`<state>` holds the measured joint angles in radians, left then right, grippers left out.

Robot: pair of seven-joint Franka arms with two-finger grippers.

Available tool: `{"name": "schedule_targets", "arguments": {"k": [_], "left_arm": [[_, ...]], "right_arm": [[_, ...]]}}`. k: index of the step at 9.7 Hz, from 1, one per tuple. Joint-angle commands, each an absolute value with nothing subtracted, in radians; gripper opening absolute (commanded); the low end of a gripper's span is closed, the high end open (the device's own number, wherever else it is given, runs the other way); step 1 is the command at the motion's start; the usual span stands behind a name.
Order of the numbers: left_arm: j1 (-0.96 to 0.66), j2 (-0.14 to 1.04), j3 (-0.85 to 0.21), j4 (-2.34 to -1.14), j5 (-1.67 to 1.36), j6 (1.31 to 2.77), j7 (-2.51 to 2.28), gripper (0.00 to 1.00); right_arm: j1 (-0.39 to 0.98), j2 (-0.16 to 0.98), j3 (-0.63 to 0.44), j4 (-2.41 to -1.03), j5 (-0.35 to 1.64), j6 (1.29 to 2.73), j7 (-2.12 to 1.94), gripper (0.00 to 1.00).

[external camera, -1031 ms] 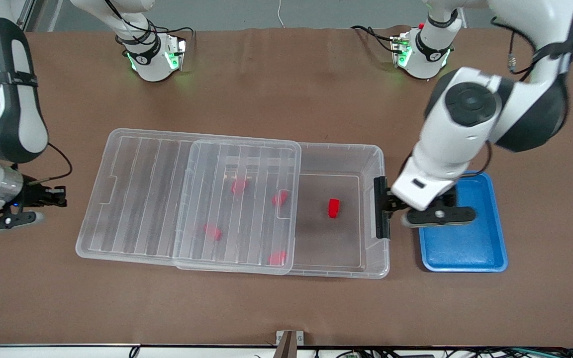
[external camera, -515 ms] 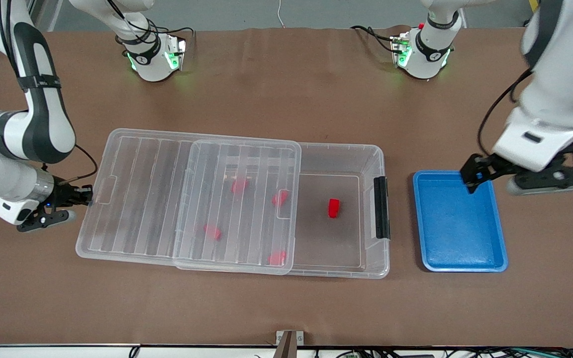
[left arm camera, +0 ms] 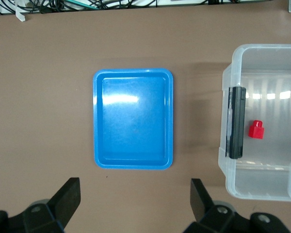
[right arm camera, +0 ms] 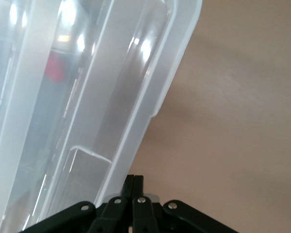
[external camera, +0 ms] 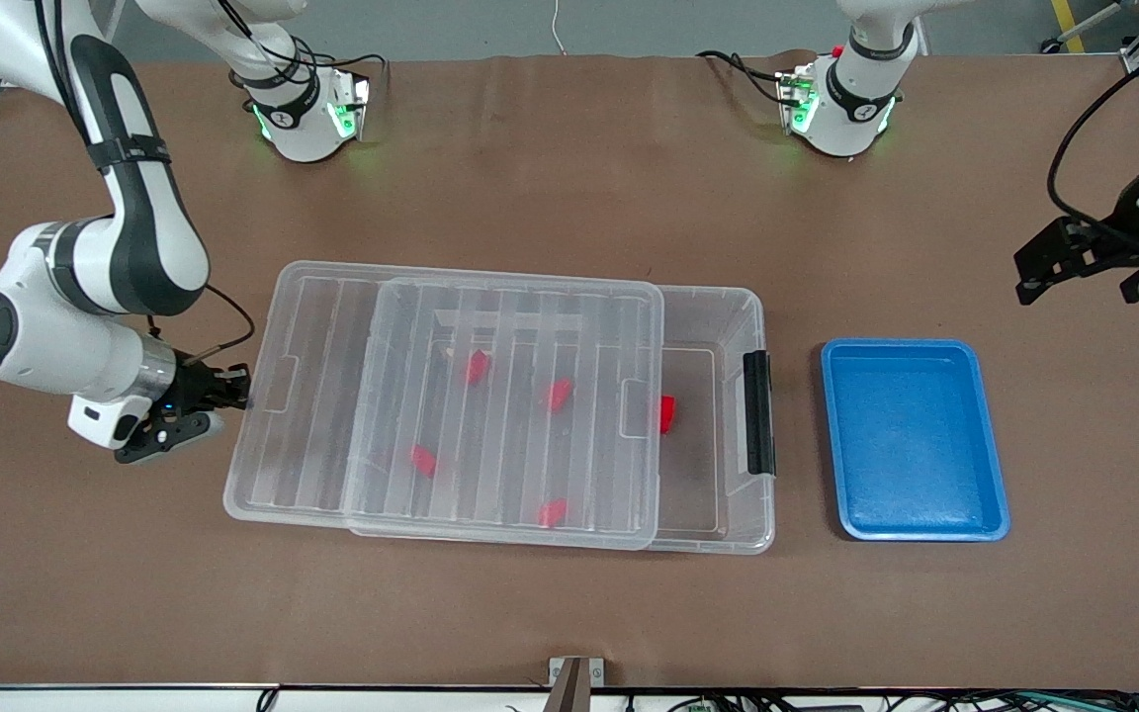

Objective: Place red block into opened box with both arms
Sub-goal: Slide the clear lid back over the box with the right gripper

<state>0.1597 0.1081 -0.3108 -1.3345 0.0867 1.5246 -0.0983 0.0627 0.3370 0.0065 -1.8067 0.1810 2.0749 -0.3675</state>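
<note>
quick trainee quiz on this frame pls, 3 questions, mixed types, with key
1. How many red blocks lie in the box?
2. True or false: the blue tray holds a block.
3. Which claw is shut and at the edge of the lid? A: left claw. B: right claw.

Key: 1 five; 2 false; 3 B.
</note>
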Motion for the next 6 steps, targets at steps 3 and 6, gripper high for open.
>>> {"name": "schedule_targets", "arguments": {"k": [3,6], "left_arm": [[0.063,0.022,-0.189,-1.442,0.045,1.434,-0.055,1.0],[0.054,-0.043,-0.172,-1.52,0.012,1.445,-0.032,1.0]], "right_arm": [[0.167,0.382,0.023,-1.783,0.207,2.134,-0.229,0.0],[0.186,0.387,0.026,-1.773,0.204,2.132,-0.202,0.0]]}}
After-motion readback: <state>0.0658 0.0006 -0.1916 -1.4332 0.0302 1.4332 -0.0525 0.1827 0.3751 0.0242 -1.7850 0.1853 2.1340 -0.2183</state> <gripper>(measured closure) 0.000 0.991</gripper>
